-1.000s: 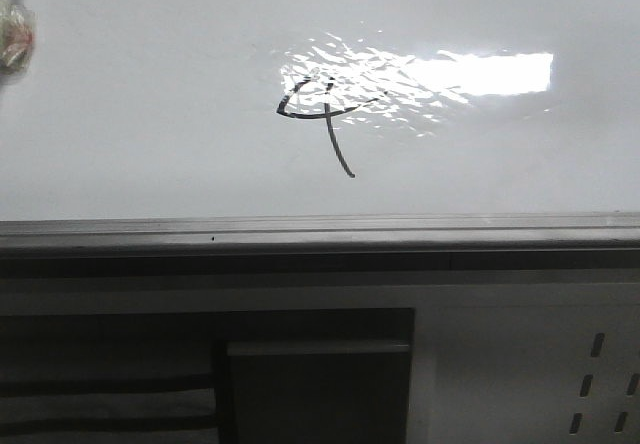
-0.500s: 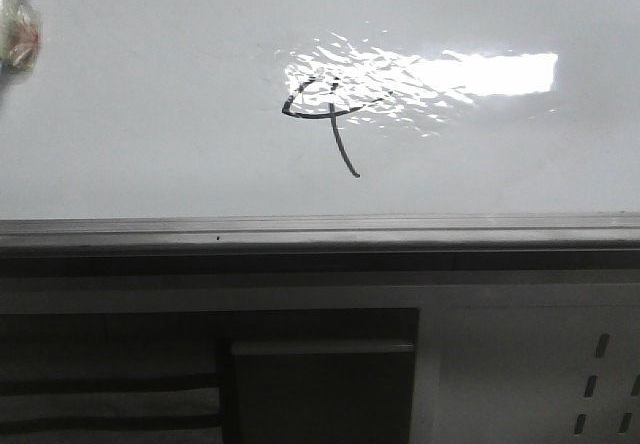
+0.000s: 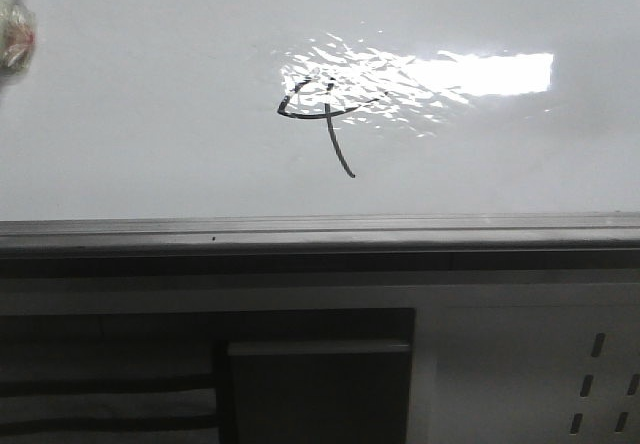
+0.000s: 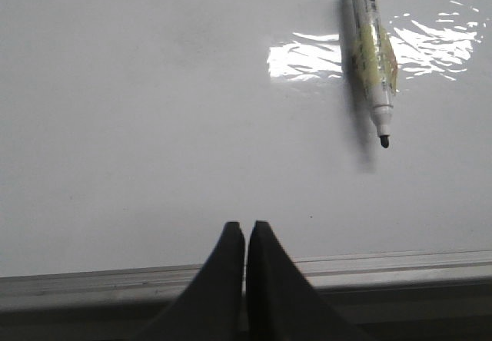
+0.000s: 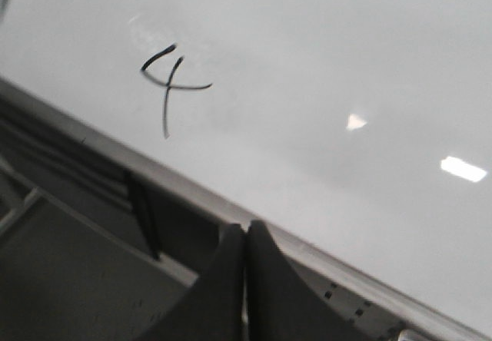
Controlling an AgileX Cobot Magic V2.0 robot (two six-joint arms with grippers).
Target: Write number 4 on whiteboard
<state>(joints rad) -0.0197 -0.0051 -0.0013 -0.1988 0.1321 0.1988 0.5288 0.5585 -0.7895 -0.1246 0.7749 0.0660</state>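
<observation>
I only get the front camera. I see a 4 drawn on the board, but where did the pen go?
Observer: The pen lies flat on the whiteboard, uncapped, its dark tip bare. Only the left wrist camera shows it clearly.
Operator: Is a robot hand holding it?
Observer: No. The left gripper has its fingers pressed together with nothing between them.
Operator: And the other hand?
Observer: The right gripper is closed and empty too, over the board's grey edge rail, with the number 4 on the board beyond it.
</observation>
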